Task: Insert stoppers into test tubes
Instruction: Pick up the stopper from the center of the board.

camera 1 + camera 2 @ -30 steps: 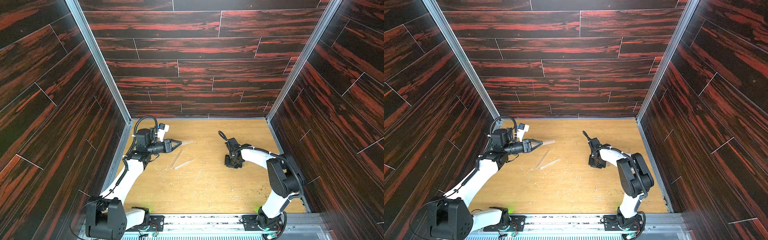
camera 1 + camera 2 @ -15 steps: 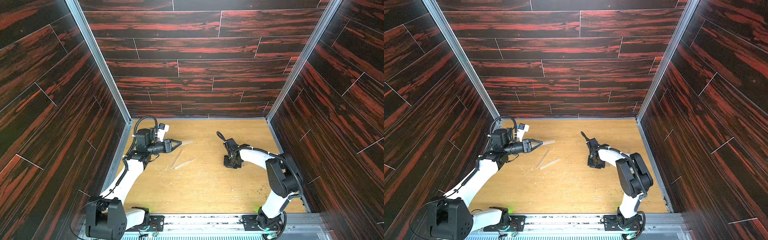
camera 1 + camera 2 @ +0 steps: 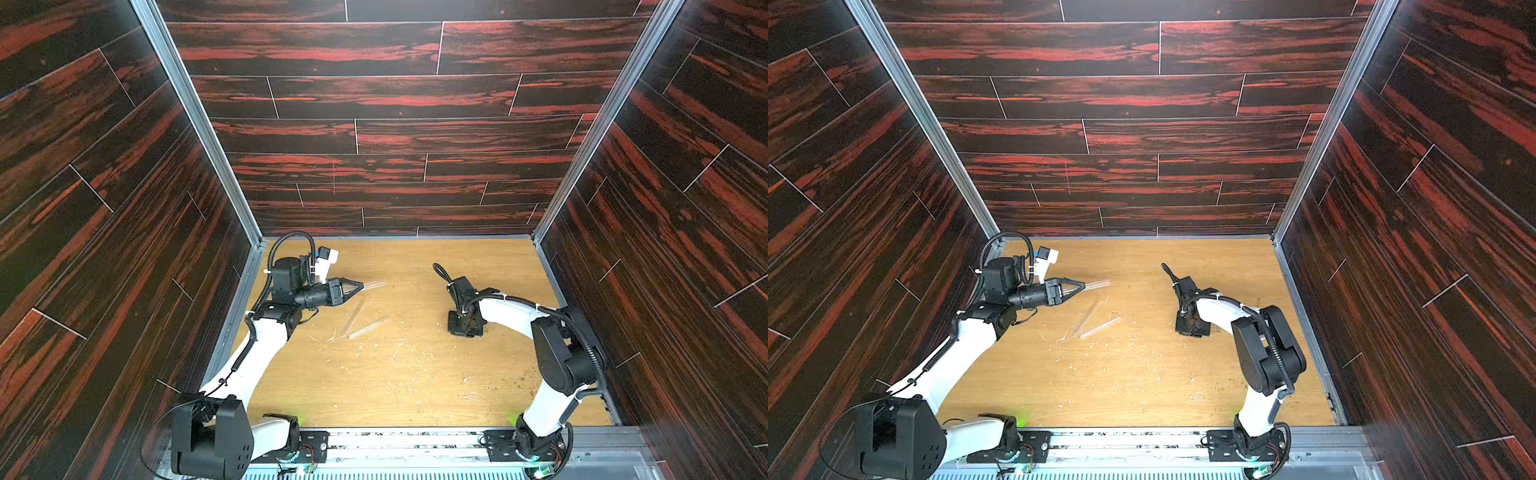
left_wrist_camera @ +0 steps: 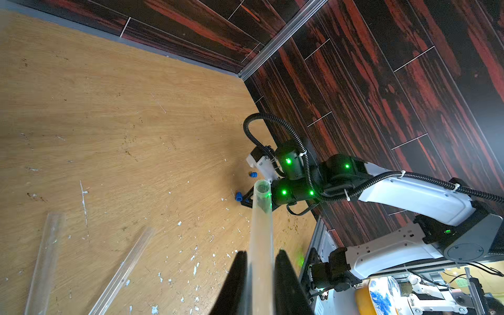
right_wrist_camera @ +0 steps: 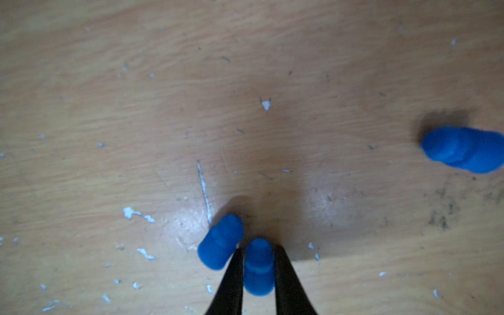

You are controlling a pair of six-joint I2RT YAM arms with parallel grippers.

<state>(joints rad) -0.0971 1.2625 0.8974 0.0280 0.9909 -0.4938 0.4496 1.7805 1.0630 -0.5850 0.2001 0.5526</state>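
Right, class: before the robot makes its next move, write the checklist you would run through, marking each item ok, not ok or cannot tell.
1. The left gripper is shut on the held tube: ok.
2. The held tube's open end points toward the right arm, with nothing in it: ok.
3. The right gripper is shut on the gripped stopper: ok.
4. The neighbouring stopper is clear of the right gripper: not ok, it lies against the gripper's outer side.
5. The gripped stopper's narrow end leads: cannot tell.
6. The spare tubes lie flat on the table, apart from both grippers: ok.
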